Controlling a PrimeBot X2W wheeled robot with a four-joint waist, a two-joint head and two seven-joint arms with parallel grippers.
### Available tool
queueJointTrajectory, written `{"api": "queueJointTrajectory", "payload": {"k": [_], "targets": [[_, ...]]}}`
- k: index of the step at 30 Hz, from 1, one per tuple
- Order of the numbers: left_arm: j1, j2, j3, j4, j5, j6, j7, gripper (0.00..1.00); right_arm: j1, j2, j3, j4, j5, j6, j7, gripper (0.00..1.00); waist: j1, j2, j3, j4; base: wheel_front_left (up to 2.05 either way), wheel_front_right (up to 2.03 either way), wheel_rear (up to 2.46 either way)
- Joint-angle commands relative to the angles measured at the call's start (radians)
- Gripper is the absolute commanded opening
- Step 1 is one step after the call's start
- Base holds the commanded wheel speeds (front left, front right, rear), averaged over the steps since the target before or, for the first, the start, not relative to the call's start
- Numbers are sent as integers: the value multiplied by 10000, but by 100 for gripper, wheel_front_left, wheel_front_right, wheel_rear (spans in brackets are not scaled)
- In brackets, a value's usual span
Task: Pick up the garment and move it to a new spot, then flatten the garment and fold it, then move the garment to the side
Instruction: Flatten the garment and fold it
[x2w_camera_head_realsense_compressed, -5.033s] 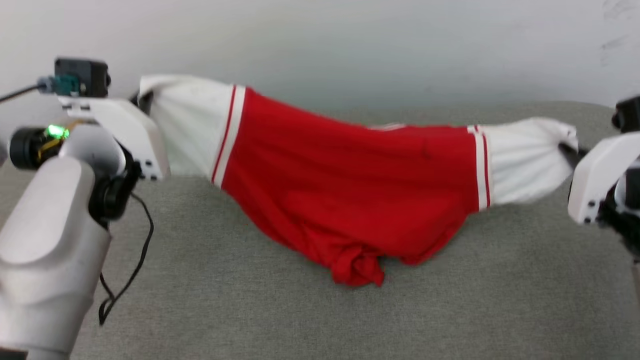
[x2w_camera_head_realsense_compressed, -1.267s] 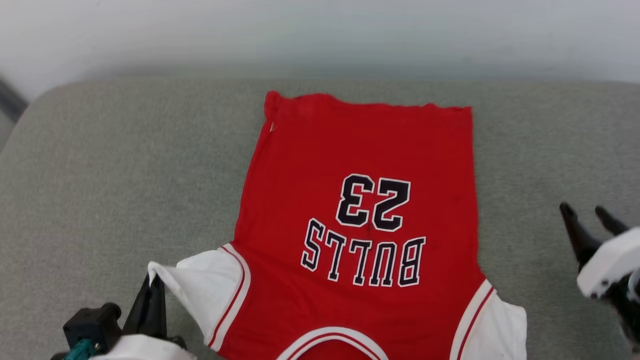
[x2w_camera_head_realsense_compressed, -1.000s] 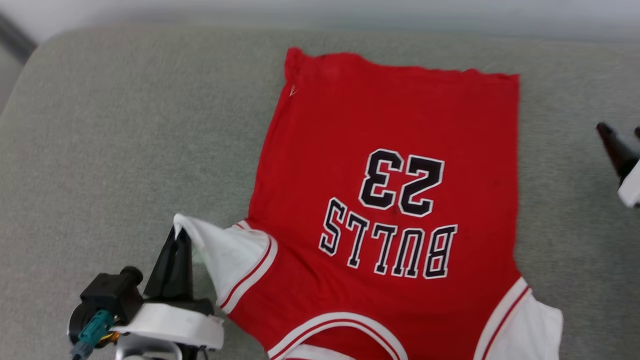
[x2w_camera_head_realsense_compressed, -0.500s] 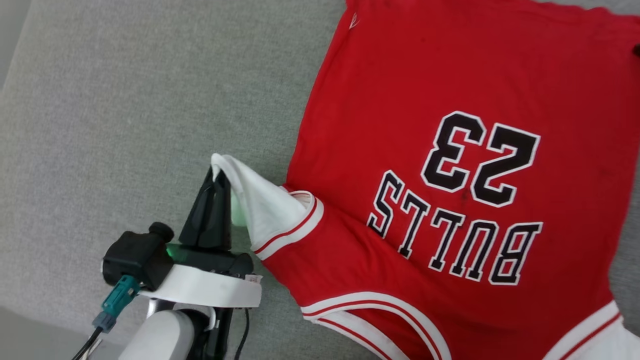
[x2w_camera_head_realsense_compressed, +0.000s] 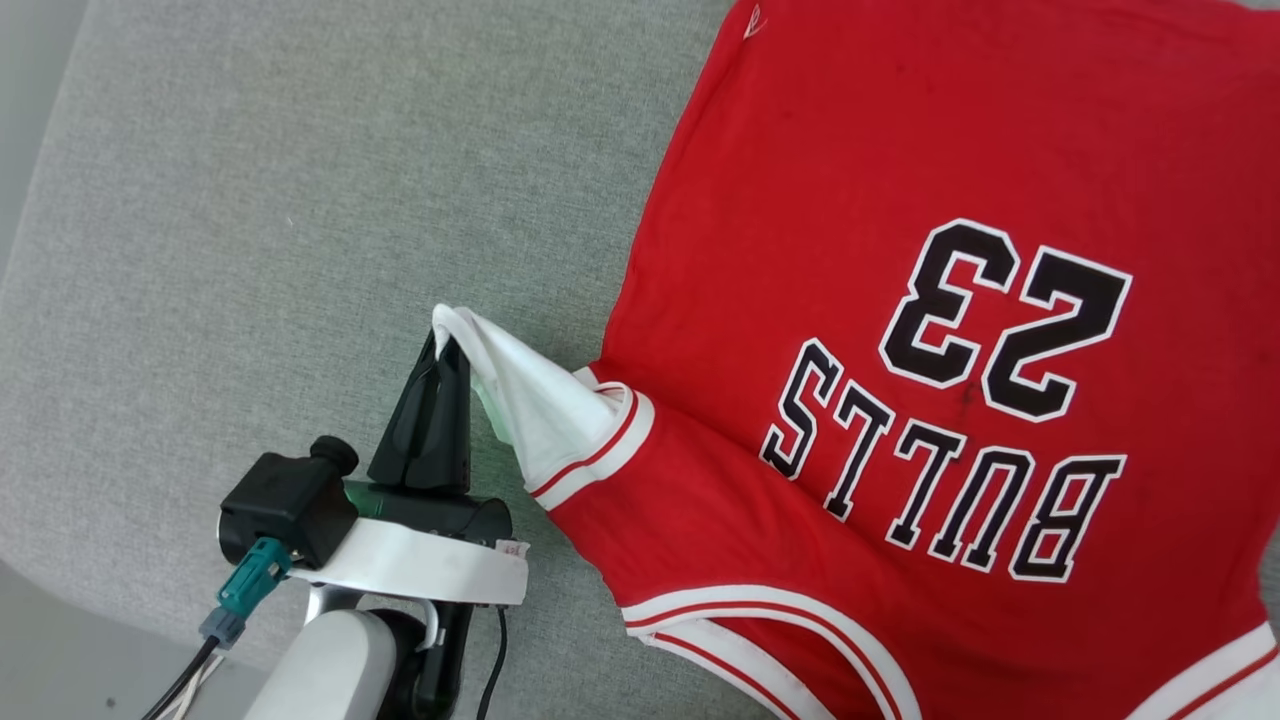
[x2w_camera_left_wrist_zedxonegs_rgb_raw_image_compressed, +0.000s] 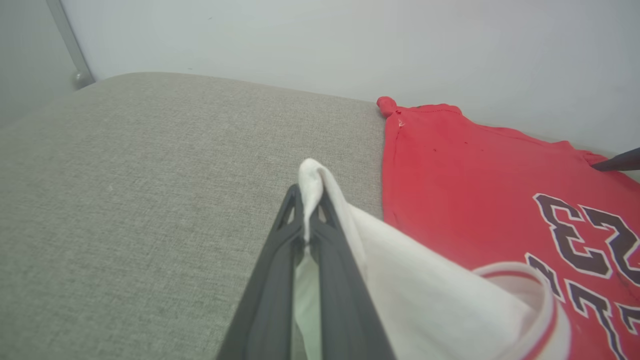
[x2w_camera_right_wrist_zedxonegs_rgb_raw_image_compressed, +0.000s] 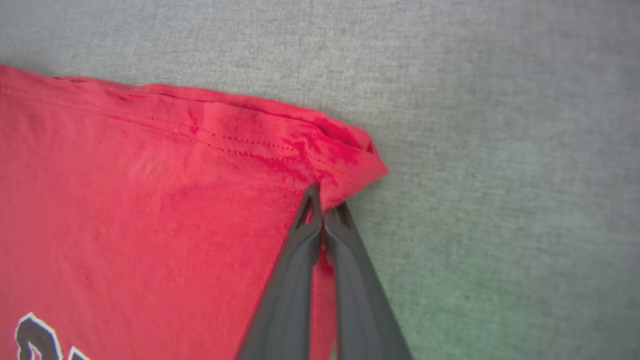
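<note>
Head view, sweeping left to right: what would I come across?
Bare grey cushion → left hand → white sleeve pinched in that hand → garment, its red body bearing the BULLS 23 print.

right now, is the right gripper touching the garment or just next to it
Touching. In the right wrist view the right gripper has its jaws shut on a hem corner of the garment, with red fabric pinched between them.

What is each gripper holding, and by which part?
The left gripper pinches the garment by its white sleeve tip; the right gripper pinches its red hem corner.
</note>
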Motion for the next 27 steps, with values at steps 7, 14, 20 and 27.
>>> {"api": "queueJointTrajectory", "payload": {"k": [7, 14, 20, 27], "targets": [[529, 16, 541, 690, -34, -138, -71, 0, 520, -529, 787, -551, -90, -5, -791, 0, -2, 0, -1190, -520, 0, 0, 0], [1672, 616, 1314, 1173, -364, 189, 98, 0, 2394, -1251, 1517, -1891, 809, -5, -668, 0, -2, 0, -3060, -2065, 0, 0, 0], [2719, 1007, 1879, 923, -631, 638, 347, 0, 5758, -1208, 1124, -3790, 1399, -5, -529, 0, -2, 0, -3967, -3268, 0, 0, 0], [3384, 1227, 2167, 714, -816, 909, 625, 0, 9401, -328, 901, -4763, 1709, -5, -170, 0, -2, 0, -4258, -3926, 0, 0, 0]]}}
